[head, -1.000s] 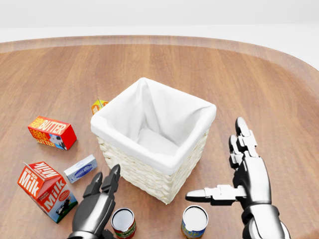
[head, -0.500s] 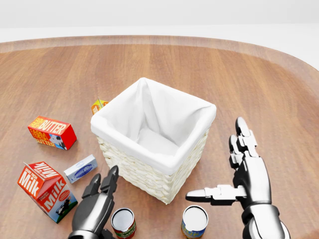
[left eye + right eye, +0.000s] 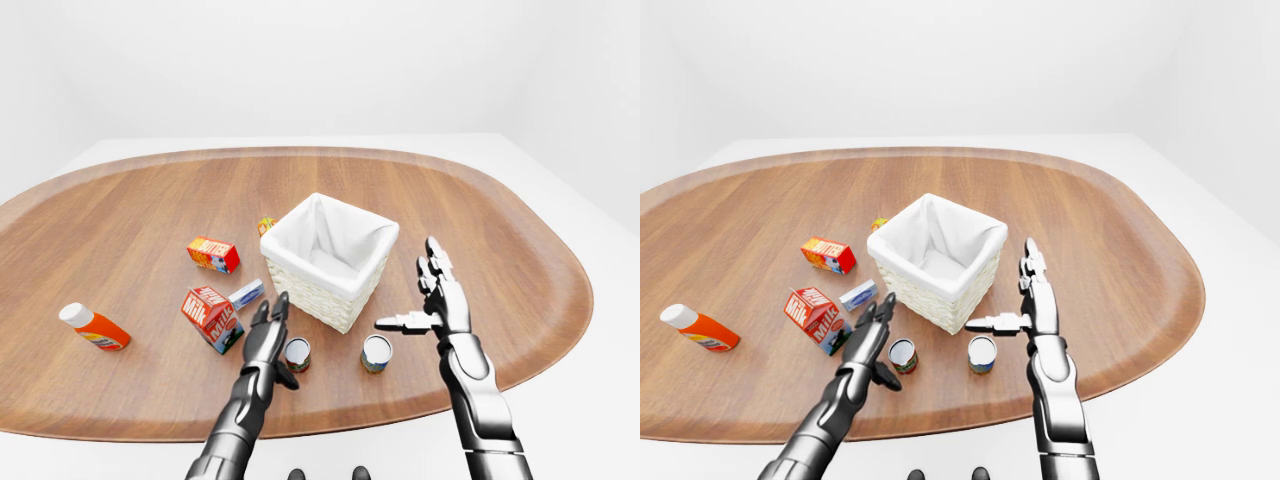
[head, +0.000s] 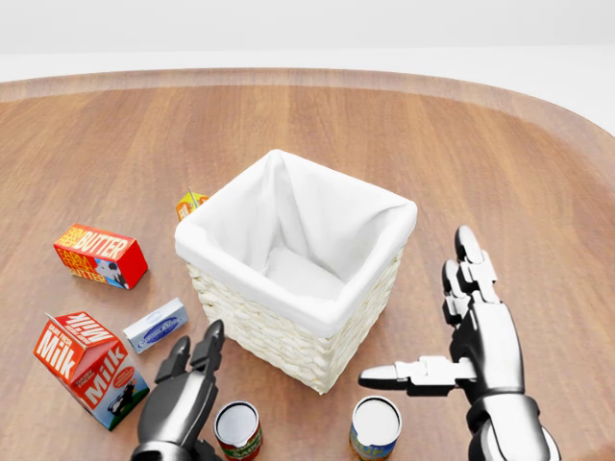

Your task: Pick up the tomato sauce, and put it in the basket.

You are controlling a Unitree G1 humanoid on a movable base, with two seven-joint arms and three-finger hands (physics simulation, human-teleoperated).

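The basket, a square wicker container with a white cloth liner, is standing upright near the middle of the wooden table and is serving as the reference landmark.

Two upright cans are standing just below the basket in the head view. The red-labelled can, taken to be the tomato sauce, is sitting below the basket's lower-left wall. The blue-labelled can is sitting below the basket's lower corner, to the right of the first can.

The left hand is hovering immediately left of the tomato sauce and just below the basket, with its fingers spread and gripping nothing. Contact with the can cannot be determined.

The right hand is hovering right of the basket, with its fingers extended upward and its thumb pointing toward the basket above the blue-labelled can; it is holding nothing.

Left of the basket, a milk carton is standing, and a butter box and a small white-and-blue box are lying on the table. A small orange carton is resting against the basket's upper-left wall. An orange bottle is standing well to the left.
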